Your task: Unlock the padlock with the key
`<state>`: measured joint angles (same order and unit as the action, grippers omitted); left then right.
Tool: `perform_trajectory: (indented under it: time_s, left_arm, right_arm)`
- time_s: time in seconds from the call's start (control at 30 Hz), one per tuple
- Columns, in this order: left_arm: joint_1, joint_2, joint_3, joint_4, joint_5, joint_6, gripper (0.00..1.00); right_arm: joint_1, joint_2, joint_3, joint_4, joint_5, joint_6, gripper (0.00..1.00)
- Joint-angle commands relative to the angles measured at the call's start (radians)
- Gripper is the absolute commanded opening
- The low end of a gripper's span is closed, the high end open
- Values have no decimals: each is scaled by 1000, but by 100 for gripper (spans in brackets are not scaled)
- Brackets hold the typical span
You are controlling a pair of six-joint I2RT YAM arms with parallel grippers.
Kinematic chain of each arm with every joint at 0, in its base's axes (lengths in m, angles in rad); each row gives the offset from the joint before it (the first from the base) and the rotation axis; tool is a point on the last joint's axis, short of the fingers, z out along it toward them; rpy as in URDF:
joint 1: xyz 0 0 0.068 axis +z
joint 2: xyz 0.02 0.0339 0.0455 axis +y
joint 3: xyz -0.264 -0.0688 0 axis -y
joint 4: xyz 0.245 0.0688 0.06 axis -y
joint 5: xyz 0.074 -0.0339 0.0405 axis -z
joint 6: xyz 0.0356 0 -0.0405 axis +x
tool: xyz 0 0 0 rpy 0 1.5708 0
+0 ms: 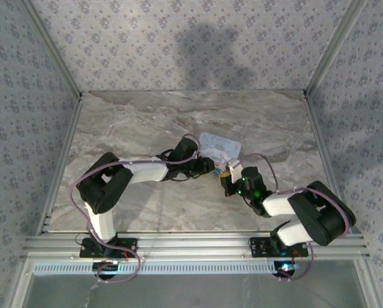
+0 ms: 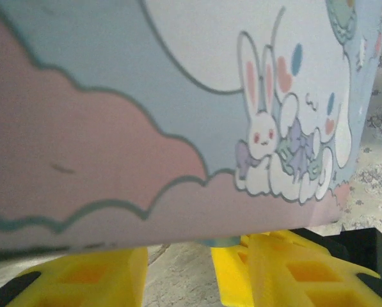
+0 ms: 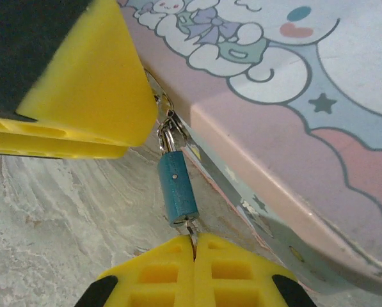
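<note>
Your right pincer (image 3: 194, 248) is pinched together on the key (image 3: 191, 231), whose thin tip sits just ahead in the silvery end of the blue padlock (image 3: 176, 182), apparently lined up for a turn. Beyond that, the padlock hangs from the box (image 3: 293, 128), while your left pincer (image 2: 178, 272), fingers apart, moves by its edge.

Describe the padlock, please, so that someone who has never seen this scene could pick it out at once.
On the marble-patterned table lies a pastel blue-pink cartoon box. At its edge, on silvery rings, is the padlock, a tiny blue cylinder. Unlike the printed box it is plain blue, and the jaws of the right gripper are shut on a silvery piece at its lower end.
</note>
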<state>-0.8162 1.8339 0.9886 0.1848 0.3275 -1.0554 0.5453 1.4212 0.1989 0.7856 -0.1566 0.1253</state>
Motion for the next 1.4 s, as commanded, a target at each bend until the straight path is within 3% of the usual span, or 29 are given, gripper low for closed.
perform_trajectory:
  time_s: [0.0,0.2,0.37,0.57,0.87,1.37]
  left_arm:
    - [11,-64,-50,0,-39,14,53]
    - [22,-184,-197,141,-84,-41,63]
    - [20,-200,-305,352,-76,-153,63]
    - [-8,-145,-321,468,-77,-232,63]
    - [-48,-29,-309,593,-89,-316,55]
    - [-67,24,-296,636,-116,-357,43]
  right_arm:
    - [15,11,33,36,15,46,0]
    - [33,9,46,-2,-12,145,0]
    - [41,-15,63,-75,-36,244,0]
    - [45,-16,71,-115,-61,306,0]
    - [46,-37,81,-115,-96,383,0]
    - [43,-83,113,-185,-113,477,0]
